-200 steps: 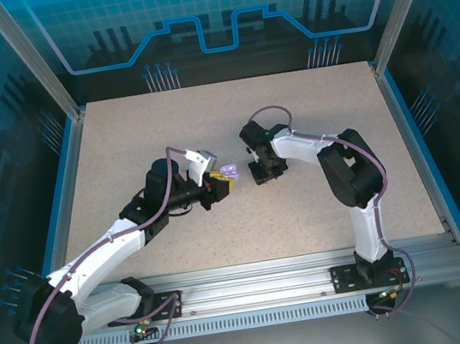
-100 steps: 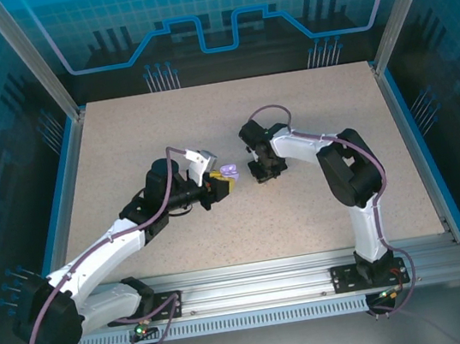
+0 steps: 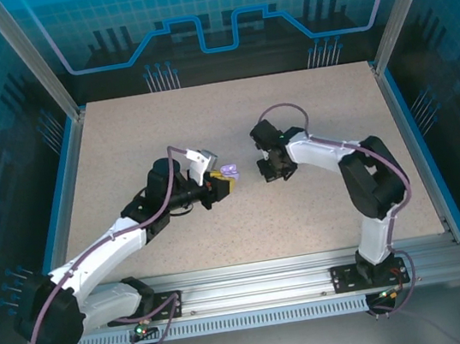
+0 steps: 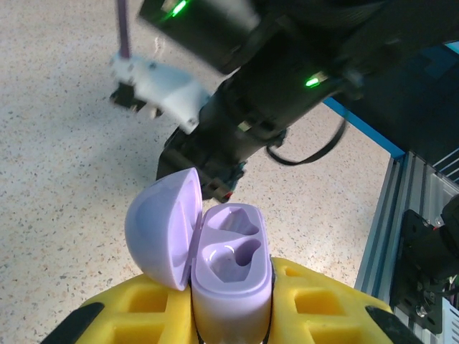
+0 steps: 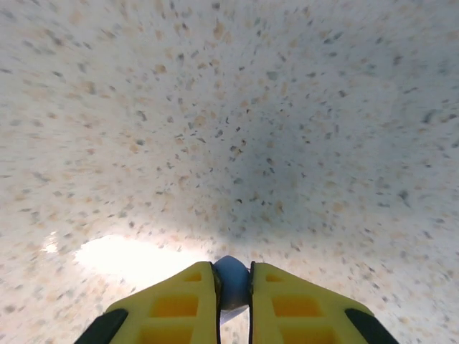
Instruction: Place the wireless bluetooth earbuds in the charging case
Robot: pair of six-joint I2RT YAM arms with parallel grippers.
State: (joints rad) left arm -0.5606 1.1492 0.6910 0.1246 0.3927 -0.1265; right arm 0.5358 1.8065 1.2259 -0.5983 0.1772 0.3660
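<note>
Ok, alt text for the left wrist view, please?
An open lilac charging case, both wells empty and lid swung left, sits clamped between the yellow fingers of the left gripper. Behind it the right arm hangs dark over the speckled table.

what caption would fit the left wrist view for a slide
Open lilac case held in the left gripper, both slots empty, right arm just beyond over the speckled table
</note>
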